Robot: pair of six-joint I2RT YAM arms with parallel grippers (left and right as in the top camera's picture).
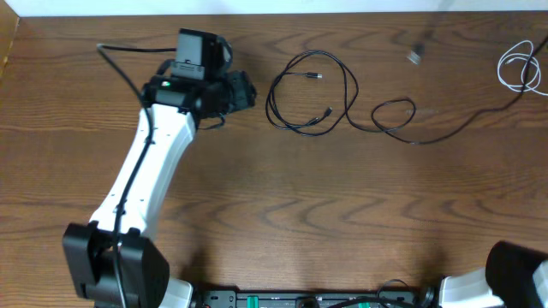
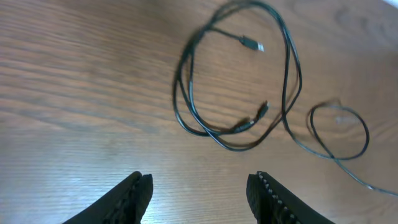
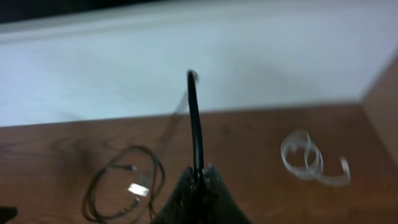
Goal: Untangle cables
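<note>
Although the black cable (image 1: 301,128) lies mostly slack in a double loop at upper centre of the overhead frame, its tail runs right through a smaller loop and climbs toward the white cable (image 1: 503,68), which is coiled at the upper right edge. Whether the two cross there is too small to tell. A silvery plug (image 2: 252,45) and a dark one rest inside the big loop, so those ends look free to be drawn out. The left hand (image 2: 199,190) hovers well above the bench (image 1: 342,214), just left of the loop. Its fingers (image 2: 140,186) are partly open with nothing between them, probably lined up to come down on a strand. In its own view the right hand (image 3: 199,177) is pinched tight on a black strand that rises straight up from its tips. That is likely the black cable's far end, lifted to pull it away from the white coil seen to its right. This hand does not show in the overhead view. Only a blurred plug floats at the upper right, apparently raised off the bench.
</note>
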